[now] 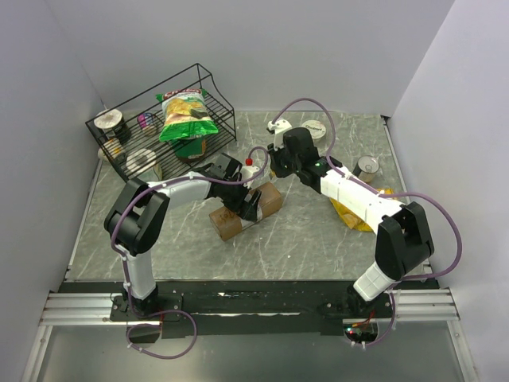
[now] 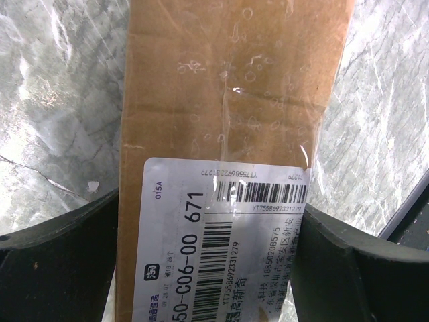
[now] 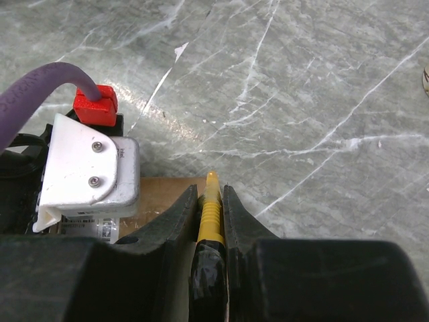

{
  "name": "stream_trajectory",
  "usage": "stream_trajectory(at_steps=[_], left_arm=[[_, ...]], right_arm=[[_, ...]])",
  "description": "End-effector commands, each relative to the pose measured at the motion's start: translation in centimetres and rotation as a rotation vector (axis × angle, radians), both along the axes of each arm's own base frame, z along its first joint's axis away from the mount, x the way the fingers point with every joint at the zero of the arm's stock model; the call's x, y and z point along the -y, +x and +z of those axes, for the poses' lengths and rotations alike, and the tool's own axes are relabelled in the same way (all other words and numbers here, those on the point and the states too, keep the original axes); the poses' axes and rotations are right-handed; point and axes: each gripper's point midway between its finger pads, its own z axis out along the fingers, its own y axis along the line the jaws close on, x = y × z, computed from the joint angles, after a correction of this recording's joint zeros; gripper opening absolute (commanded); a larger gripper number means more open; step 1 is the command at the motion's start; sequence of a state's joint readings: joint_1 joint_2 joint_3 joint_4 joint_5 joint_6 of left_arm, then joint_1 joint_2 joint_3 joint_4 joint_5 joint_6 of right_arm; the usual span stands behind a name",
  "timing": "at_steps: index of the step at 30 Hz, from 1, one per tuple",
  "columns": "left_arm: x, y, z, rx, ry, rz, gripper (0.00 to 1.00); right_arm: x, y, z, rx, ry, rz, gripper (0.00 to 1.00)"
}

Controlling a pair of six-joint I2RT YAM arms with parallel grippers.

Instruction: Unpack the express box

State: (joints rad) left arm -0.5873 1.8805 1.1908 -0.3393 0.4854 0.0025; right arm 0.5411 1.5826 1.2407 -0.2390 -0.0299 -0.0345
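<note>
Slitting tape: right gripper [image 3: 211,194] pinches a yellow tool [image 3: 210,225], tip over the end of the express box [image 1: 270,199], mid-table. Left gripper [image 2: 213,228] jaws spread wide, clamping the box sides. Run the tip shallow along the seam, box pinned.

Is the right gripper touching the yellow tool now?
Touching. The right wrist view shows the right gripper closed on the yellow tool, no gap at either finger.

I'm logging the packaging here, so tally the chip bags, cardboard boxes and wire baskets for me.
Chip bags: 2, the green chip bag and the yellow chip bag
Cardboard boxes: 1, the express box
Wire baskets: 1, the wire basket
Total: 4
</note>
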Motion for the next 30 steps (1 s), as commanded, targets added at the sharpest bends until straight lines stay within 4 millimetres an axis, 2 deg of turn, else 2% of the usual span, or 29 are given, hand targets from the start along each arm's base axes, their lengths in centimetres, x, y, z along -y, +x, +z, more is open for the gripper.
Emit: stream_trajectory(at_steps=[1,21,30], left_arm=[[-1.3,-3.3,-4.2,-0.165,0.08,-0.001,0.9],[-1.4,-3.2,-4.6,-0.174,0.084,0.006,0.9],[-1.4,-3.1,-4.6,-0.179,0.082,0.005,0.89]], right_arm=[[-0.8,0.2,1.4,0.039,0.026,0.016,0.0],[-1.1,-0.4,-0.4,0.001,-0.01,0.044,0.0],[-0.9,-0.4,-0.6,0.013,-0.031,0.043,0.0]])
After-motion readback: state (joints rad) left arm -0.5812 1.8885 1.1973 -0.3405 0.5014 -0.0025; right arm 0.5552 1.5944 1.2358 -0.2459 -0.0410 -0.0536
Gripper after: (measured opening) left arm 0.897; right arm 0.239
